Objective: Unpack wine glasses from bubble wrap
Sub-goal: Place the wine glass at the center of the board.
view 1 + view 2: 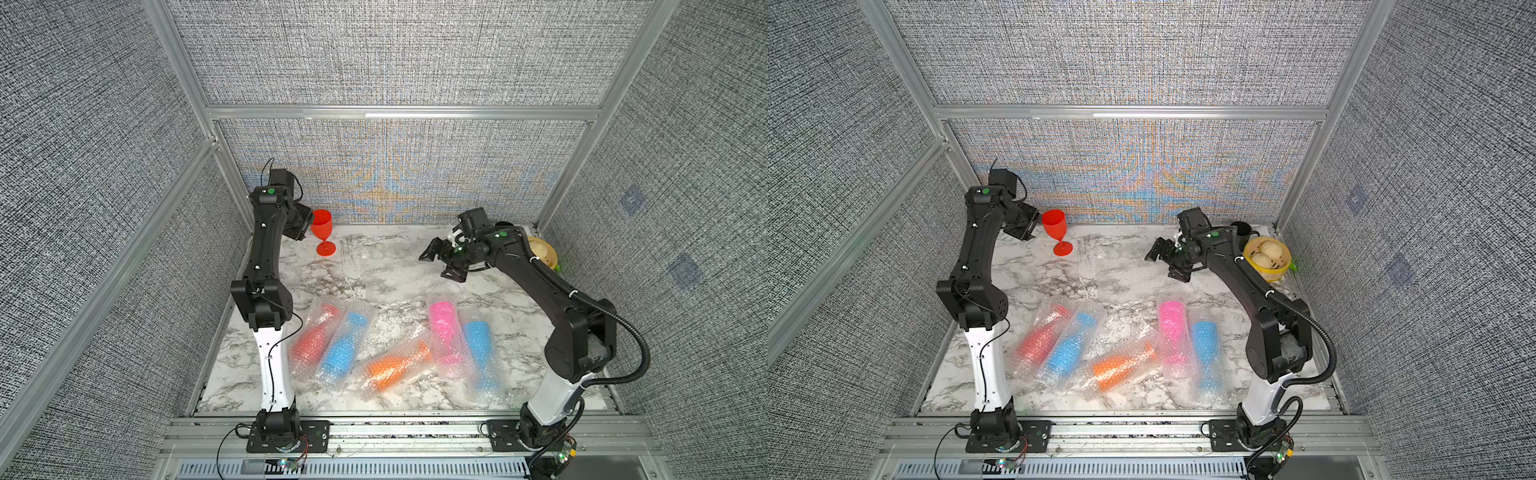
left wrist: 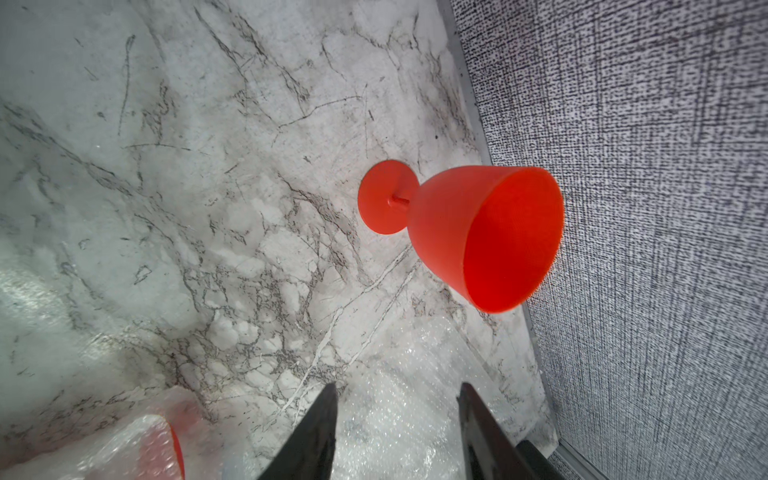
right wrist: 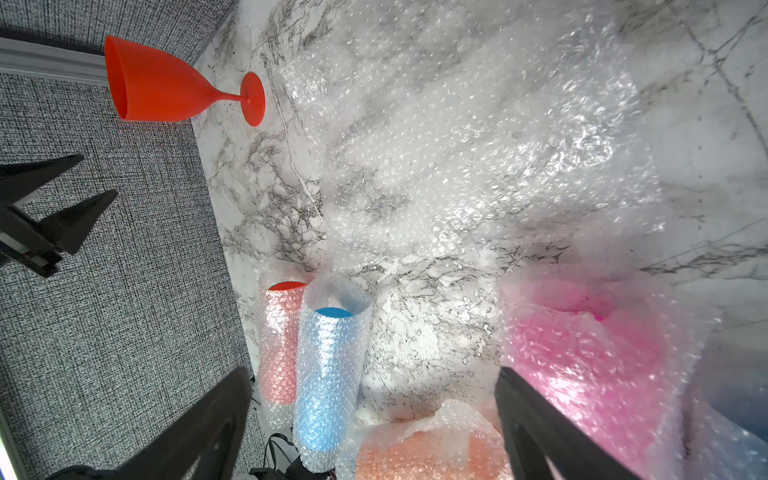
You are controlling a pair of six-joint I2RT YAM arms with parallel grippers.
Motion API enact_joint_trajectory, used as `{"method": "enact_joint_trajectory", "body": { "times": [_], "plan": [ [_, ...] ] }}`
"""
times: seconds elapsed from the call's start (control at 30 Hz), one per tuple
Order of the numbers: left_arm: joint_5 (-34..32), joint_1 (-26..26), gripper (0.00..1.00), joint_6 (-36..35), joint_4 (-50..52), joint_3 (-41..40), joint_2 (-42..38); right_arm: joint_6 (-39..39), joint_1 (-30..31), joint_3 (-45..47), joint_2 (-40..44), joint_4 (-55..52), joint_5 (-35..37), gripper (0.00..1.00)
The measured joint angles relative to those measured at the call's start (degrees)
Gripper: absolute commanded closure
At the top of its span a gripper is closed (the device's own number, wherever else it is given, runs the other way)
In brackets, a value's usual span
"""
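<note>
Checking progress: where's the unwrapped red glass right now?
In both top views the red glass stands upright at the far left corner of the table, beside the left claw.

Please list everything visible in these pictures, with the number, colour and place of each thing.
bare goblet: one, red, upright, far left of the table.
wrapped goblets: five, two blue, one red, one orange, one pink, lying across the near half.
loose bubble wrap: one sheet, clear, flat near the middle.
steamer: one, yellow-rimmed, far right, pale buns inside.
mug: one, black, far right by the back wall.
table: one, white marble pattern.
left fingers: two, black, apart, near the bare goblet, not touching.
right fingers: two, black, apart, holding nothing.
</note>
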State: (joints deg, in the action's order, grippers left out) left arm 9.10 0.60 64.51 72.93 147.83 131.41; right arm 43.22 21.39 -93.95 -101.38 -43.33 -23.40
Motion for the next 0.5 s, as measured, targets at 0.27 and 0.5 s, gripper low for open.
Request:
{"method": "enact_joint_trajectory", "body": {
  "times": [0.27, 0.5],
  "plan": [
    [-3.08, 3.02, 0.52, -4.61, -0.35, -9.29, -13.33, -7.04, 3.65, 0.04, 3.56, -6.12, 6.78, 0.06],
    [-5.75, 13.66, 0.52, -13.29, -13.20, -41.24, -35.74, -13.07, 9.88, 8.50, 8.96, -14.08, 16.90, 0.01]
  ]
}}
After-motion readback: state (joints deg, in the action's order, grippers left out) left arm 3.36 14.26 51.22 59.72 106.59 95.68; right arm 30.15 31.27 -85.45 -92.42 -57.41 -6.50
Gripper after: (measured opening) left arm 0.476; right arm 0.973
